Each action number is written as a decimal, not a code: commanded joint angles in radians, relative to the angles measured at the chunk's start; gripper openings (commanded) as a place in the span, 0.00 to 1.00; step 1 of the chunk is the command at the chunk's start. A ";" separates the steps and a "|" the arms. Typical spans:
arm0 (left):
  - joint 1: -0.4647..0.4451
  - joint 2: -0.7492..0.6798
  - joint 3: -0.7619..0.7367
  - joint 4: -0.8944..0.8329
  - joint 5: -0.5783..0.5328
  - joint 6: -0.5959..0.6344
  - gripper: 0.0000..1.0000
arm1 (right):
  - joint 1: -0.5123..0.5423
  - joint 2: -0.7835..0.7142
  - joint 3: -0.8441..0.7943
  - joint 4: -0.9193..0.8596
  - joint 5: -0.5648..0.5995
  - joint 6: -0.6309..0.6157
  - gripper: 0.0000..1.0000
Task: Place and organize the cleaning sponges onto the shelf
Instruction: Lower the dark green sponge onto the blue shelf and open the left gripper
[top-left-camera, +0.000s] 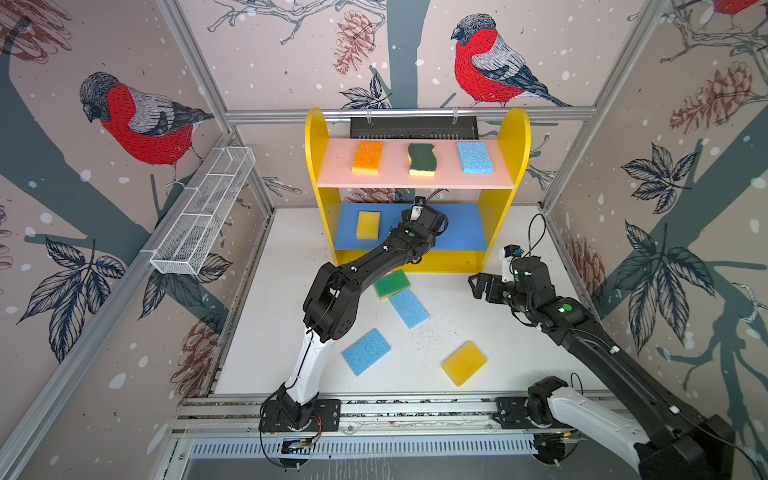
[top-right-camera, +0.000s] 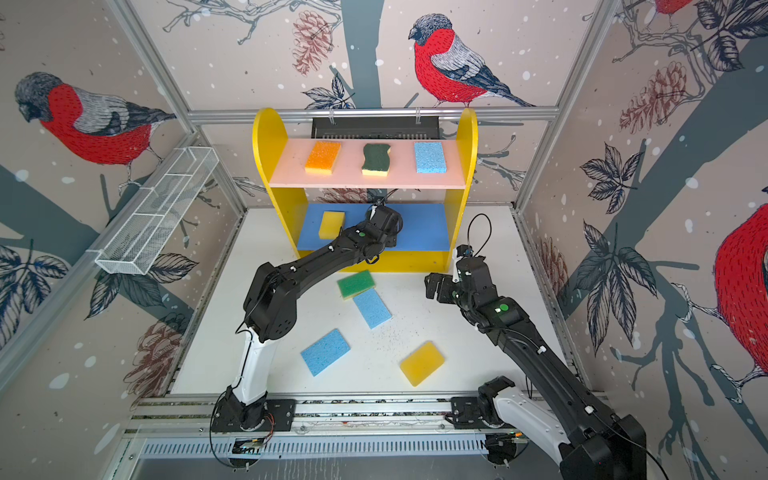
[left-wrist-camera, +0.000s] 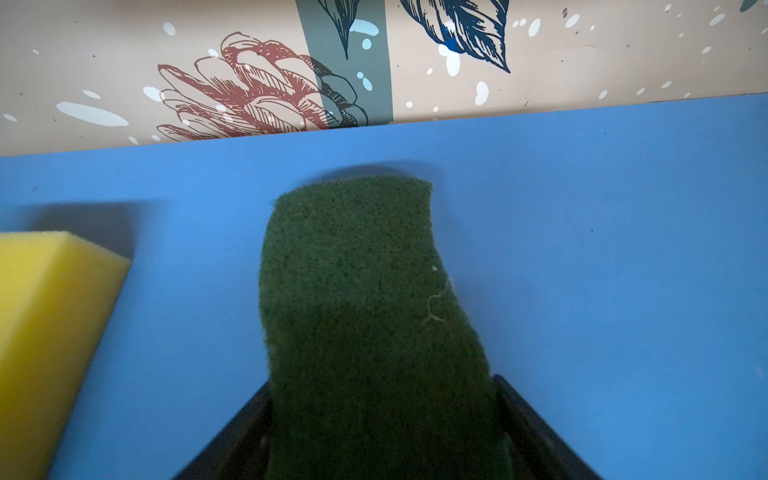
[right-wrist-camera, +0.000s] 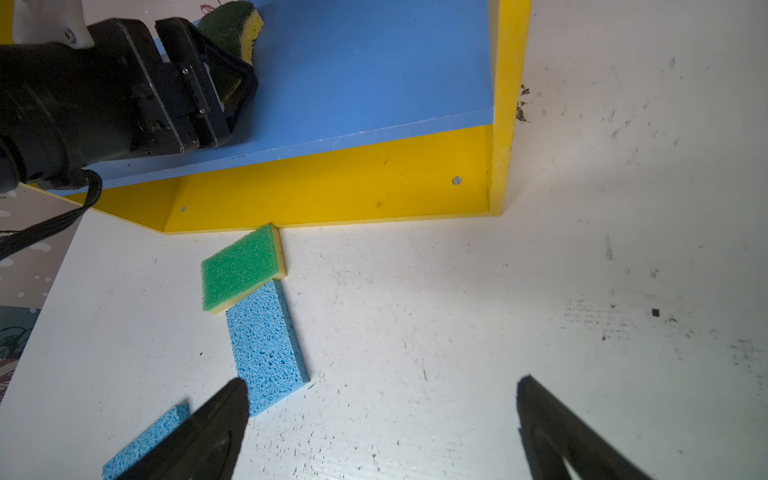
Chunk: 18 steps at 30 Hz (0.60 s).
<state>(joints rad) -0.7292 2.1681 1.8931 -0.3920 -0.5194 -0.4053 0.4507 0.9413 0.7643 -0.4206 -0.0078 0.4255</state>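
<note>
On the shelf (top-left-camera: 515, 137), the blue middle board (top-left-camera: 461, 228) is being stocked. The left gripper (left-wrist-camera: 380, 386) reaches in with the dark-green scourer (left-wrist-camera: 353, 270) between its jaws, near a yellow sponge (top-left-camera: 368, 225); gripping or loosed, I cannot tell. The right gripper (right-wrist-camera: 382, 380) hangs spread, empty. The next move probably calls for letting go fully and backing out without dragging it.

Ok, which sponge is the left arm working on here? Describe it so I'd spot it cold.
Find the yellow shelf at the back of the table, then its blue middle board. There, between the jaws of the left gripper, lies a scourer beside a plain yellow sponge. Its wavy outline and dark green top set it apart.
</note>
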 joint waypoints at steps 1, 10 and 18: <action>0.002 -0.004 0.002 -0.040 0.007 -0.004 0.77 | 0.000 -0.006 0.001 0.016 -0.006 0.010 1.00; 0.001 -0.040 -0.023 -0.044 0.019 -0.003 0.79 | -0.001 -0.007 -0.004 0.021 -0.008 0.013 1.00; -0.002 -0.051 -0.023 -0.041 0.051 0.011 0.80 | -0.001 -0.016 -0.005 0.013 0.003 0.009 1.00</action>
<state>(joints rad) -0.7296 2.1300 1.8713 -0.4301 -0.4885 -0.4114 0.4507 0.9325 0.7624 -0.4206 -0.0082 0.4259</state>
